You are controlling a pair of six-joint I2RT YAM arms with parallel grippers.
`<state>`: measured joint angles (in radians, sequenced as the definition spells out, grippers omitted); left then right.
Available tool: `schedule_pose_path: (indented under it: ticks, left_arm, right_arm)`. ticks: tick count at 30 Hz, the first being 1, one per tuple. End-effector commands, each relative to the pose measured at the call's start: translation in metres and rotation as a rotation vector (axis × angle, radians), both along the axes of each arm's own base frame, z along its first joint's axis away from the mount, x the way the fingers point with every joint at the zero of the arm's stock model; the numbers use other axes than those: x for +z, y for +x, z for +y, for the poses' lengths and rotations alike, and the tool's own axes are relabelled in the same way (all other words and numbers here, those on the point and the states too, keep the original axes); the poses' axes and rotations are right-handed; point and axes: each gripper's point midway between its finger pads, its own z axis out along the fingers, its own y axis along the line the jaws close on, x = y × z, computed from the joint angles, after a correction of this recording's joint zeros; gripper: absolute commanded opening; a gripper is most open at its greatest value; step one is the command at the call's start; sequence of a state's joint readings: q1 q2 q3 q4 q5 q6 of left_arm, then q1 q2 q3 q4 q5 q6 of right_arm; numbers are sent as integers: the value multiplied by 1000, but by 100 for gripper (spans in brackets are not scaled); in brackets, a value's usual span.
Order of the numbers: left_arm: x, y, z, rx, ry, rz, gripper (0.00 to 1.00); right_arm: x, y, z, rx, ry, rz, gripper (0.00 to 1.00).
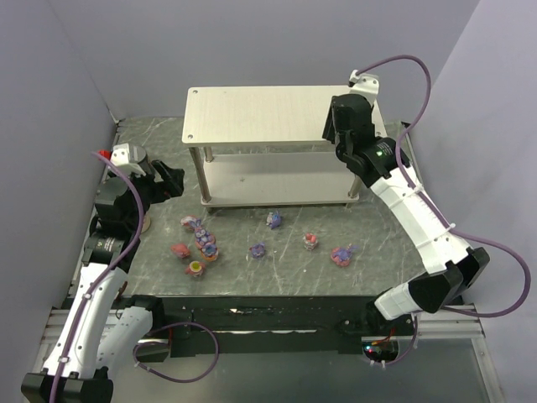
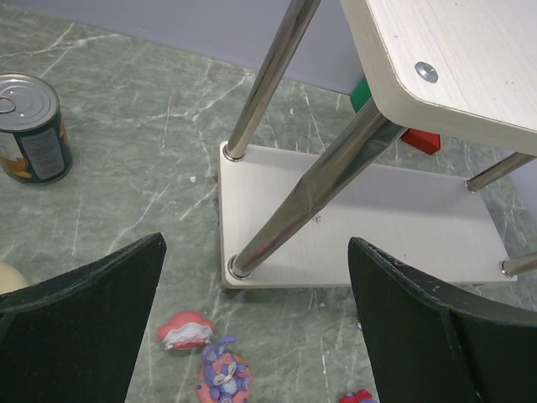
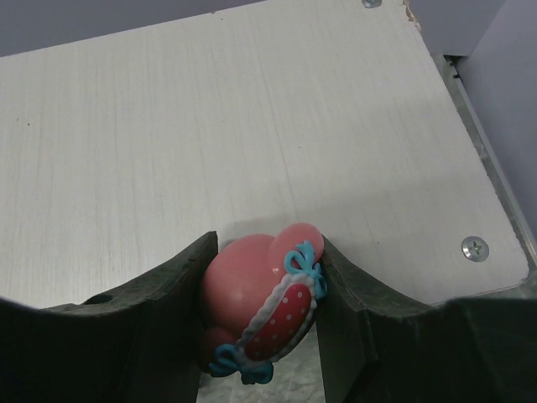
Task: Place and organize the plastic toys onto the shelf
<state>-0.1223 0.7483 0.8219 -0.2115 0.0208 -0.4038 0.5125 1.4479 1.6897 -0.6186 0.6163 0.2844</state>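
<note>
Overhead, the right hand (image 1: 336,126) hangs over the shelf (image 1: 252,113) top board; the left hand (image 2: 256,243) gapes empty beside the lower board; gripping a pink hooded figurine (image 3: 252,294) at the board's edge, the right hand should carry it inward, lower, then release.

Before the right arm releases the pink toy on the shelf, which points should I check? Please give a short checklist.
1. Grip: the right gripper clamps the pink toy between both fingers: ok.
2. Landing area: the top board is bare around the toy: ok.
3. Position: toy fully over the board, not past its near edge: cannot tell.
4. Contact: toy already resting on the board: cannot tell.
5. Other arm: the left gripper is open and away from the landing area: ok.
</note>
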Motion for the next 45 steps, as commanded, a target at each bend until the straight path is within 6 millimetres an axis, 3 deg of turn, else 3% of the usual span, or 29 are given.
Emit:
schedule_pose_path:
  ticks: [1, 10, 17, 22, 31, 38, 45]
  left_arm:
    - [10, -1, 1, 4, 17, -24, 96]
    - [9, -2, 3, 8, 22, -23, 96]
    - [10, -3, 3, 8, 20, -26, 96]
    - [11, -4, 3, 7, 19, -32, 96]
    - [13, -6, 2, 1, 15, -39, 96]
    - [13, -6, 1, -3, 12, -40, 96]
    - [13, -6, 1, -3, 11, -39, 96]
  right_arm:
    - [8, 7, -2, -19, 35, 0, 18]
    - [6, 11, -1, -7, 16, 20, 66]
    - [10, 11, 3, 30, 19, 14, 85]
    - [31, -1, 6, 109, 16, -40, 100]
    - [61, -22, -7, 276, -23, -143, 100]
    - [62, -34, 19, 624, -107, -181, 100]
    - [62, -27, 15, 698, -141, -205, 100]
